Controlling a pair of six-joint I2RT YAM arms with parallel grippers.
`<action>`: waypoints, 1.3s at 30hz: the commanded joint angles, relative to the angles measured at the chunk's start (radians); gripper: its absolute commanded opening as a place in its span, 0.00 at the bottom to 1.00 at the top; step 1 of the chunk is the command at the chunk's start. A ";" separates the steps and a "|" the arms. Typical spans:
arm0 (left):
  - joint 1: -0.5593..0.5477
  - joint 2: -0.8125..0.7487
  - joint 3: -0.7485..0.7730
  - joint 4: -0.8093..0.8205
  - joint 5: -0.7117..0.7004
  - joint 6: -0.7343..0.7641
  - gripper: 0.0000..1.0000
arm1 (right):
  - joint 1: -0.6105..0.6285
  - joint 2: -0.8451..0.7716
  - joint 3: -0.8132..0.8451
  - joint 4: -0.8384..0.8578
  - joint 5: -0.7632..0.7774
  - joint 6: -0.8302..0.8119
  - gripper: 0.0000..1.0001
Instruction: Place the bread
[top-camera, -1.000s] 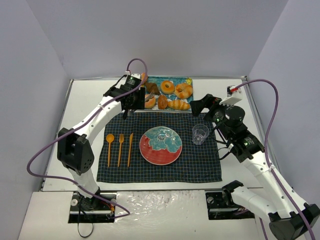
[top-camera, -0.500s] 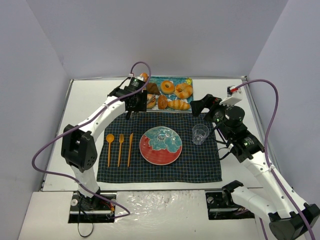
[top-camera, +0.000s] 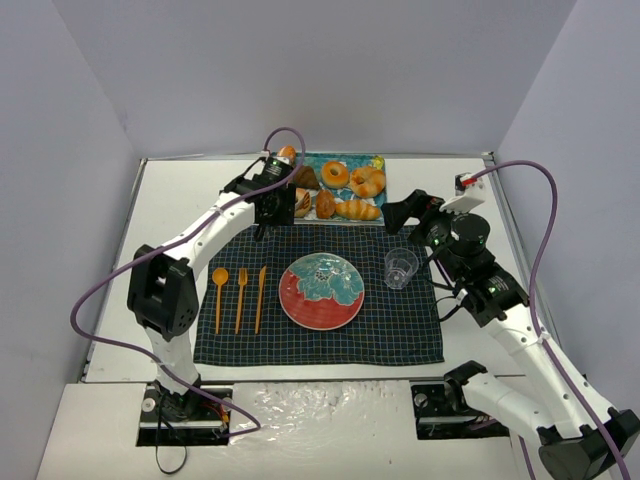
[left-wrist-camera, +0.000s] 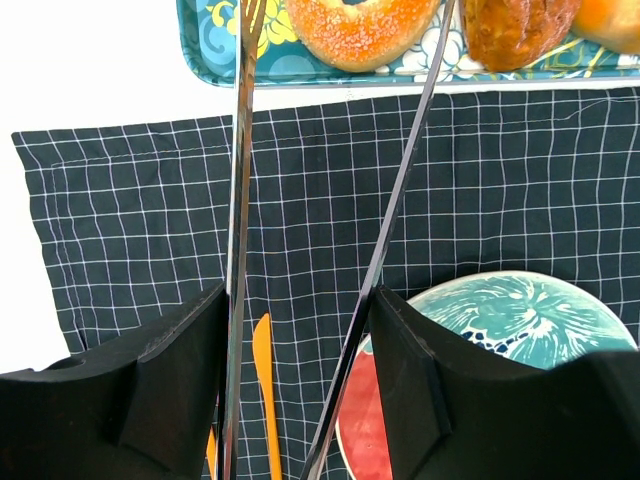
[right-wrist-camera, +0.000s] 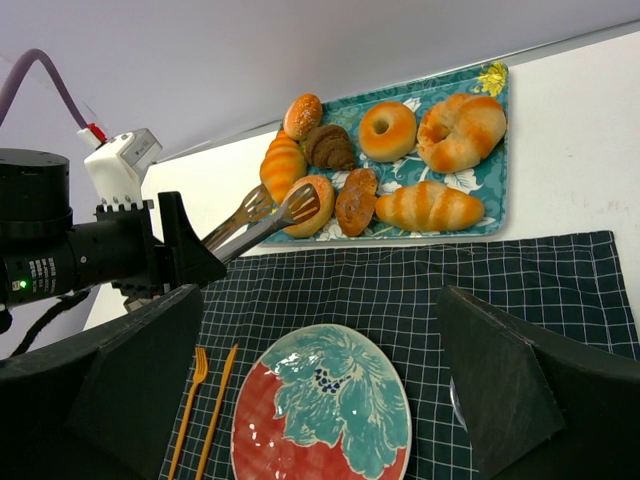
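Presently left tool (left-wrist-camera: 300, 300) clamped on tongs (left-wrist-camera: 240, 180), prongs flanking bread (left-wrist-camera: 360, 30) on tray (left-wrist-camera: 215, 40), brown pastry (left-wrist-camera: 510, 30) just beside, right tool (right-wrist-camera: 320, 300) apart.

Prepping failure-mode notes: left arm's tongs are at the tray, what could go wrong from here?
The tongs straddle the bread only at their tips, so it may slip out on lifting. One blade runs beside the brown pastry and could drag it off the tray.

bread (left-wrist-camera: 360, 30) golden-orange | tray (left-wrist-camera: 205, 45) teal floral | cloth (left-wrist-camera: 500, 180) navy white-checked
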 joint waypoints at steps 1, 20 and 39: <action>-0.007 -0.011 0.052 0.016 -0.021 0.000 0.51 | 0.008 -0.018 -0.001 0.059 0.030 0.003 1.00; -0.015 -0.021 0.015 0.016 0.009 -0.060 0.51 | 0.007 -0.017 -0.004 0.058 0.026 0.004 1.00; -0.019 0.004 0.020 -0.028 -0.003 -0.069 0.51 | 0.007 -0.020 -0.010 0.059 0.026 0.012 1.00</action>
